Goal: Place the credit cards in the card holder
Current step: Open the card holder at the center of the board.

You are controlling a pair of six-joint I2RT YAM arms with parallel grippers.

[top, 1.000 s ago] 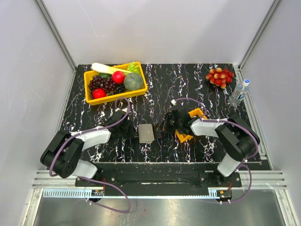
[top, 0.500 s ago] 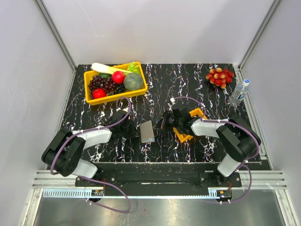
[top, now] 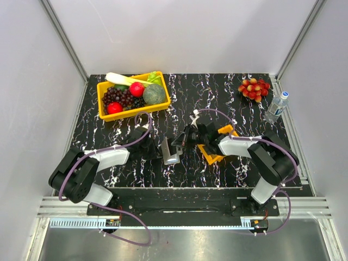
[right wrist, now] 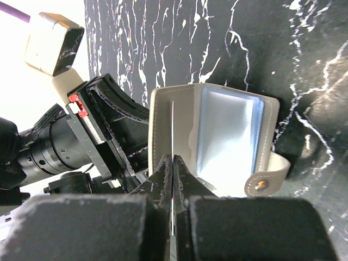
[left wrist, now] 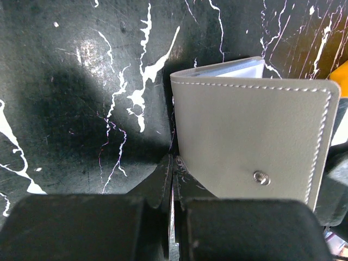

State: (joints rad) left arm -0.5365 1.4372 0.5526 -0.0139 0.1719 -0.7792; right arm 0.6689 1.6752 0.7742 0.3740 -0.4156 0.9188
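One card holder (top: 169, 151) now stands on edge (flat before).

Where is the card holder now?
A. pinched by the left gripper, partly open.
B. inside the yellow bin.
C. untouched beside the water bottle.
A: the left gripper pinches an edge of the card holder, and the right wrist view shows its blue-grey pockets.

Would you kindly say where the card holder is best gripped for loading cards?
Pinch the card holder by the thin edge of its outer cover, from the left behind that cover, where the left gripper has its jaws shut. It stands open, pockets facing the right arm, so this leaves them clear.
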